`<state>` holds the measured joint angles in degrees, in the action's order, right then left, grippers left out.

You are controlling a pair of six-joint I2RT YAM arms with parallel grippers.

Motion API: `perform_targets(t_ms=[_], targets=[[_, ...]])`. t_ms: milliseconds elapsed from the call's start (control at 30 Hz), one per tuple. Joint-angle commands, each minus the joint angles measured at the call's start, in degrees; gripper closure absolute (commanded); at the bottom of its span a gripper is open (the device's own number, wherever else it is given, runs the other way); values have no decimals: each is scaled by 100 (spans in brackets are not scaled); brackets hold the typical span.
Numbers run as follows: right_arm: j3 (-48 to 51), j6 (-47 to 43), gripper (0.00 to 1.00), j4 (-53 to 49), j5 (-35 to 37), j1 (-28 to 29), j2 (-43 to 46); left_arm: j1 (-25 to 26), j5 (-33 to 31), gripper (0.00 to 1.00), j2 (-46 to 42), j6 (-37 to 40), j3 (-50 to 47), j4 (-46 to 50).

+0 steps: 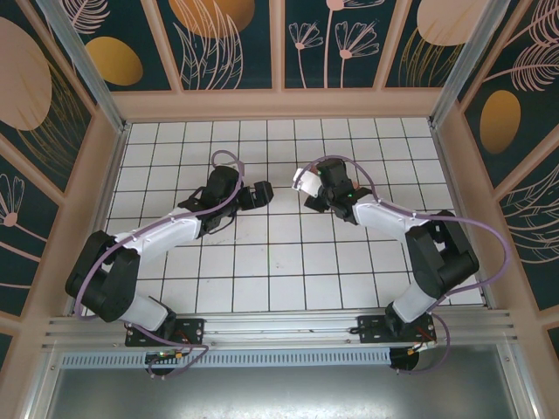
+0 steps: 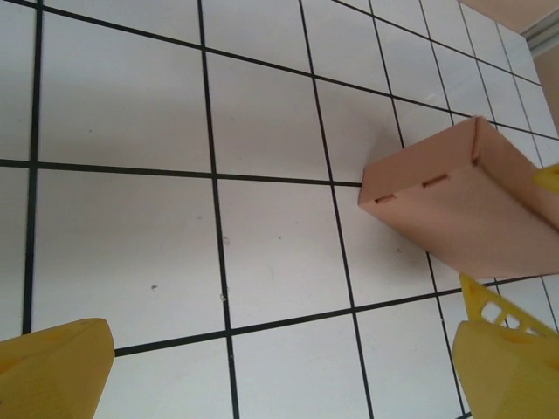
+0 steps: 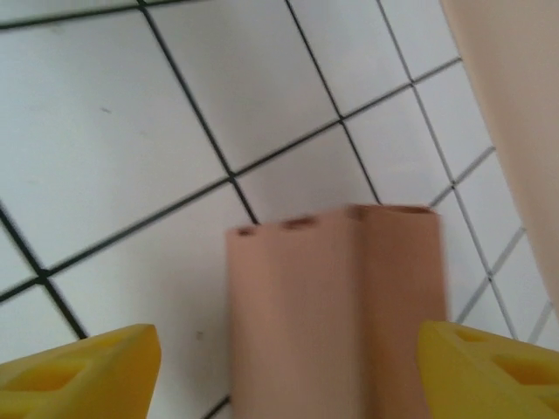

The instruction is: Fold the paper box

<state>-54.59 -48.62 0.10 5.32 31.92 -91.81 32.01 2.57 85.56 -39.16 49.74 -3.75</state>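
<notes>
While the right tool grips it, the paper box juts lengthwise forward.

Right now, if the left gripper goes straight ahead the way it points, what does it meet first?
Probably the tiled table: the left gripper, open, frames bare tiles. The paper box sits off that line, near one finger; depth is unclear.
</notes>
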Motion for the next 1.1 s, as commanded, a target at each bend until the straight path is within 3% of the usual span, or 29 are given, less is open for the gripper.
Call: perform_targets(t_ms=[0,167,300,400,533,600,800,933,1067], targets=[[-54,331,20,-376,-1385,-28,427,-56,-335,2,-222,214,-37,117],[-580,347,19,-1863,-2688,-290,355,-55,-463,1,-111,326,103,260],[-565,922,15,-1321,-2525,-714,558,-55,-408,1,11,348,207,269],[-610,1311,10,-988,-2929,-1230,740,-54,-355,2,78,355,245,235],[-638,1146,5,-880,-3333,-1572,780,-54,-310,1,174,342,265,218],[-711,1003,3,-1069,-3570,-1778,653,-54,-283,1,183,330,260,199],[-1165,462,2,-2040,-3169,-1994,-23,-55,-300,2,189,421,347,341],[-1336,347,5,-2233,-2897,-1993,-340,-55,-319,1,250,477,439,405],[-1458,217,20,-2472,-3015,-1957,-489,-55,-288,1,313,471,472,401]])
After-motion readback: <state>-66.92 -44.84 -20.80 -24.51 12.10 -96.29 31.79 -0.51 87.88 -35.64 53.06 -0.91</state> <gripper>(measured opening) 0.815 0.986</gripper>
